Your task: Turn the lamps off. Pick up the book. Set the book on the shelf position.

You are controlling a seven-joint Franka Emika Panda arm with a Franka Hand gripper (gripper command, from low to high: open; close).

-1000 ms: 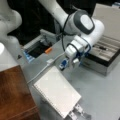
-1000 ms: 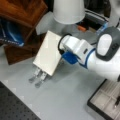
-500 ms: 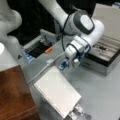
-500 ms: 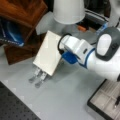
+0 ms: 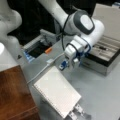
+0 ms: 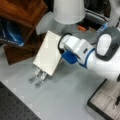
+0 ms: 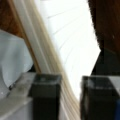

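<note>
The book (image 5: pixel 57 92) is a white spiral-bound notebook that leans tilted on a silver stand (image 5: pixel 78 113), as both front views show. My gripper (image 5: pixel 68 65) is at the book's upper edge, beside the book (image 6: pixel 48 53) in a front view. In the wrist view the two black fingers (image 7: pixel 46 96) stand on either side of the book (image 7: pixel 71 50), whose page edge and cover fill the gap between them. The shelf position (image 5: pixel 13 96) is a reddish-brown board to the left of the book. A white lamp shade (image 6: pixel 67 11) stands behind the book.
A black-and-silver case (image 5: pixel 106 56) lies right of the arm. An open box with an orange item (image 5: pixel 48 50) sits behind, with a white cable (image 5: pixel 41 72) running past it. A brown wooden shelf (image 6: pixel 21 11) with a blue object (image 6: pixel 11 35) under it rises at the left.
</note>
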